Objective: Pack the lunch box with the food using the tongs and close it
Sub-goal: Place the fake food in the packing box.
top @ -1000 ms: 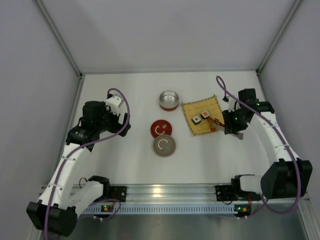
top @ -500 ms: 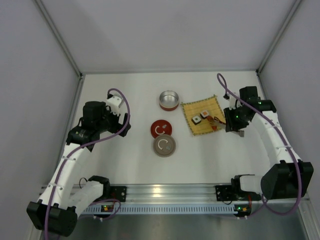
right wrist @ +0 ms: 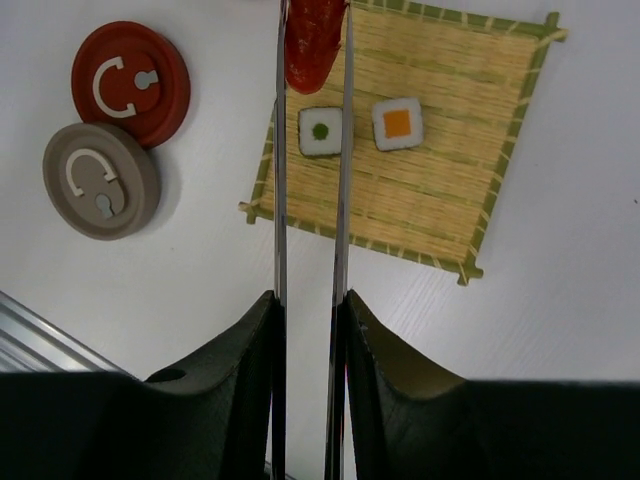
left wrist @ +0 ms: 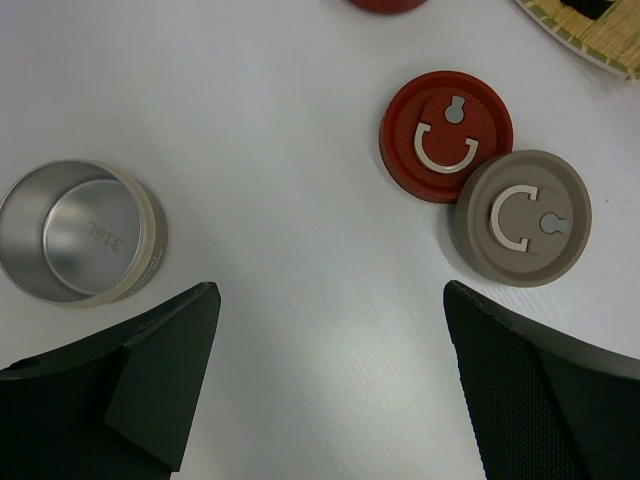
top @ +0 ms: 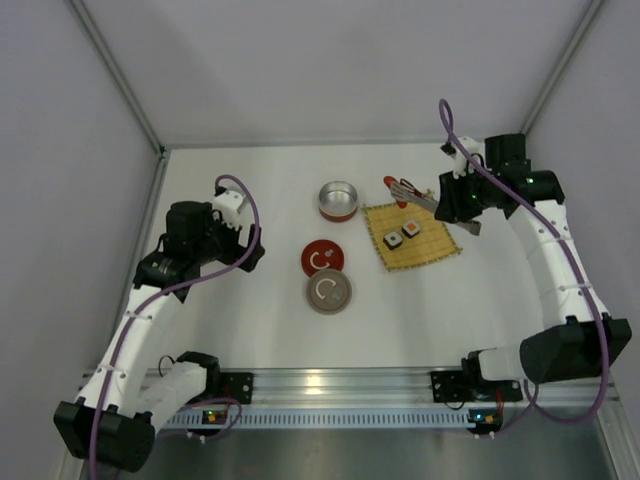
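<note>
My right gripper (top: 447, 203) (right wrist: 308, 300) is shut on the silver tongs (top: 415, 196) (right wrist: 281, 180). A red sausage piece (top: 390, 184) (right wrist: 312, 35) is pinched between the tong tips, lifted off the table beyond the far corner of the mat and to the right of the open red tin (top: 338, 201). Two sushi rolls (top: 393, 240) (top: 410, 230) lie on the bamboo mat (top: 425, 245); in the right wrist view one roll (right wrist: 320, 131) has a green centre and the other (right wrist: 397, 122) an orange one. My left gripper (left wrist: 330, 380) hangs open over bare table.
A red lid (top: 322, 257) (left wrist: 447, 135) and a taupe lid (top: 328, 292) (left wrist: 525, 217) lie touching in the middle of the table. In the left wrist view, an open steel tin with a beige band (left wrist: 80, 245) stands left of my left gripper. Walls close in the table.
The right arm has risen and swung to the far left with the tongs, carrying the sausage from the mat's right edge to beyond its far corner. The left arm is unmoved.
</note>
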Available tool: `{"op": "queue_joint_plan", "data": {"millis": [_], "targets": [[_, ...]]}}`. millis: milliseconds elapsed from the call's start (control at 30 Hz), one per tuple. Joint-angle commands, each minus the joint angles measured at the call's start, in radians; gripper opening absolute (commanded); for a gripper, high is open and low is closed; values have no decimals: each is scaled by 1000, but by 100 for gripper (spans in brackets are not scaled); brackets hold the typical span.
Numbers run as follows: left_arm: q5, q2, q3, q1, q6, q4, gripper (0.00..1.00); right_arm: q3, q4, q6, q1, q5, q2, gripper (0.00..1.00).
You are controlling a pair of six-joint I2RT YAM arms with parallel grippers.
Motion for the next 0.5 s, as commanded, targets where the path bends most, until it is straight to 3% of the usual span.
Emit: {"op": "queue_joint_plan", "data": {"millis": [0, 167, 467], "targets": [[27, 11, 14, 4, -27, 66, 98, 93, 102, 8, 86, -72, 89, 0], [29, 20, 8, 4, -39, 83, 98, 239, 116, 25, 187, -16, 240, 0], [34, 39, -2, 4, -51, 115, 98, 457, 32, 47, 253, 19, 496, 0]]}}
